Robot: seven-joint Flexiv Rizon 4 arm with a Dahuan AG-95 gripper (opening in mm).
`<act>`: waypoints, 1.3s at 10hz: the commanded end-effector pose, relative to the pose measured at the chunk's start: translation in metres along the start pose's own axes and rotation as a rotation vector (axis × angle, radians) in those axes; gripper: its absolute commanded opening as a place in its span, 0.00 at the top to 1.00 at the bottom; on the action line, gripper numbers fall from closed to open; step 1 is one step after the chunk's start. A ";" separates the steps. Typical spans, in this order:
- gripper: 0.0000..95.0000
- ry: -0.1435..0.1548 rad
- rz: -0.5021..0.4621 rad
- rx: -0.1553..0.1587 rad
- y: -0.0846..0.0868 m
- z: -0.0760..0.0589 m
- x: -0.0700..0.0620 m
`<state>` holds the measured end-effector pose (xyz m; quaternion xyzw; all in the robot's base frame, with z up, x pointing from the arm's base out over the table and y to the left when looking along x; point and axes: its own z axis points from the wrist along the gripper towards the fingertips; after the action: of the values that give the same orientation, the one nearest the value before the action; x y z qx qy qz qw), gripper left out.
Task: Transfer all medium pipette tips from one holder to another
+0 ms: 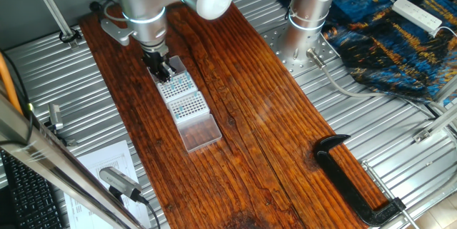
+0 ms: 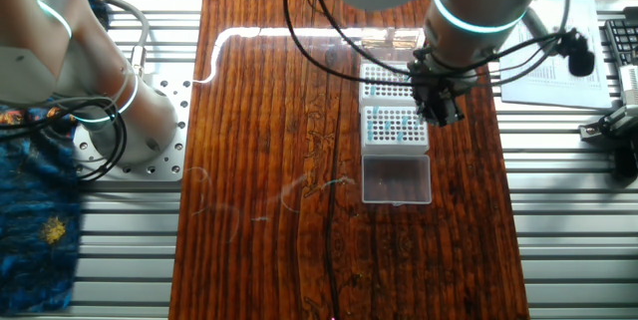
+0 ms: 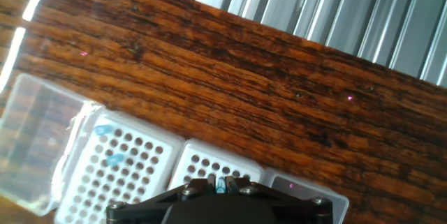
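Note:
Two white holders with grids of holes lie end to end on the wooden board. In the hand view, the left holder [image 3: 119, 175] carries two medium pipette tips [image 3: 103, 130] with teal-blue tops near its upper left corner. My gripper [image 3: 221, 185] is shut on one blue-topped tip [image 3: 221, 181], held upright between the fingers just above the right holder [image 3: 209, 167]. In one fixed view the gripper [image 1: 165, 71] hangs over the far holder [image 1: 176, 84], with the near holder [image 1: 188, 105] next to it. The other fixed view shows the gripper [image 2: 437, 113] at the right edge of the holders [image 2: 395, 126].
A clear plastic lid [image 1: 201, 133] lies against the near holder. Another clear piece [image 3: 311, 195] sits beside the right holder. A black clamp [image 1: 350, 179] grips the board's near right edge. Papers [image 1: 107, 165] and a second arm's base [image 1: 307, 22] stand off the board.

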<state>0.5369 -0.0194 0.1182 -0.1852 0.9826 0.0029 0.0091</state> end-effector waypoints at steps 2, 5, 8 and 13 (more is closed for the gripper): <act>1.00 0.009 -0.012 0.002 0.004 -0.019 -0.002; 1.00 0.021 -0.004 -0.009 0.014 -0.041 0.000; 1.00 0.014 0.028 -0.022 0.029 -0.051 0.001; 1.00 0.006 0.089 -0.020 0.079 -0.046 -0.003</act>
<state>0.5098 0.0568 0.1644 -0.1409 0.9899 0.0116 0.0056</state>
